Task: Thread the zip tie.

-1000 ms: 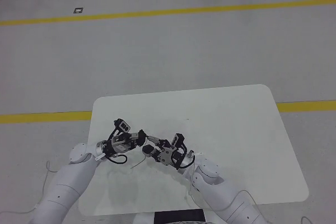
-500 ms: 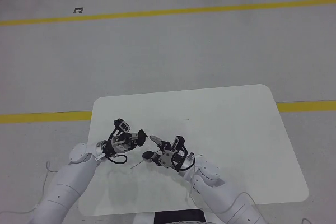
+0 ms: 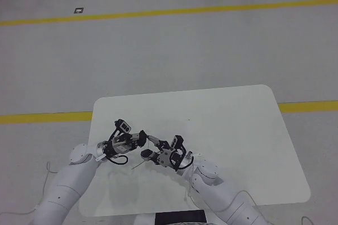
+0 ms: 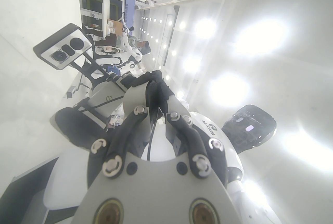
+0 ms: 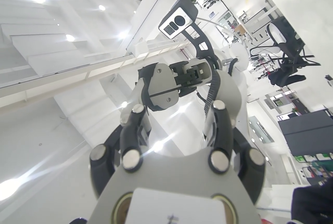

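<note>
The left gripper [image 3: 142, 137] is staying where it was half a second ago, above the near-left part of the table [image 3: 242, 112]. Its fingers [image 4: 140, 94] are pressing tightly together, pinching the thin dark zip tie [image 4: 153, 128]. The strip is running out from between the fingertips and back down between the two fingers toward the palm. In the top view, a dark length of it is hanging out below those fingers, slanting toward the table's near edge.

The right gripper [image 3: 149, 153] is sitting just beside the left fingers, on their near side. Compared with half a second ago, its wrist is edging slightly closer to them. Its fingers [image 5: 221, 118] are standing well apart and are gripping nothing. In the right wrist view, the left gripper's closed fingers are showing beyond the gap between them. Whether the right fingertips are touching the zip tie cannot be told.

Counting what is there: two grippers, one pinching and one spread; one zip tie, held only by the left fingers; one white table under both.
</note>
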Available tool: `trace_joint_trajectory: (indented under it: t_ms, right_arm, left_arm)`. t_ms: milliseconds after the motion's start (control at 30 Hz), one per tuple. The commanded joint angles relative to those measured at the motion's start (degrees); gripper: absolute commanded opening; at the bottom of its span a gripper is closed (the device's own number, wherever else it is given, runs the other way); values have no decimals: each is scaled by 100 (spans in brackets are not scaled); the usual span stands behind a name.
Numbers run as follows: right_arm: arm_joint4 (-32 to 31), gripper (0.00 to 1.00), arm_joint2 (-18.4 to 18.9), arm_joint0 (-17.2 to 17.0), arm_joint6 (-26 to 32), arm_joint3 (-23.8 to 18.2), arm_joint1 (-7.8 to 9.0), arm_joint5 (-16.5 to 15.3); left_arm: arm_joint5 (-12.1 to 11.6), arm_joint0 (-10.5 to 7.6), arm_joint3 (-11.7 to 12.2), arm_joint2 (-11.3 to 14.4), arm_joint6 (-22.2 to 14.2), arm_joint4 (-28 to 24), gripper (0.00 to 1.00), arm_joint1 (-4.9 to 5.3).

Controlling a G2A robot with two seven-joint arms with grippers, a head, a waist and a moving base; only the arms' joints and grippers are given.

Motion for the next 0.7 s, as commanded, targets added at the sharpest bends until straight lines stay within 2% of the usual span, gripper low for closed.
trace_joint_trajectory:
  t_ms: [0, 467, 667]
  right_arm:
    - [12, 47, 0, 14, -9, 20, -5, -22]
    - [-33, 25, 148, -80, -80, -49, 15, -272]
    - [-47, 25, 207, -119, -68, -99, 29, -304]
  left_arm:
    - [0, 0, 0, 0, 0, 0, 0, 0]
    - [0, 0, 0, 0, 0, 0, 0, 0]
    - [0, 0, 0, 0, 0, 0, 0, 0]
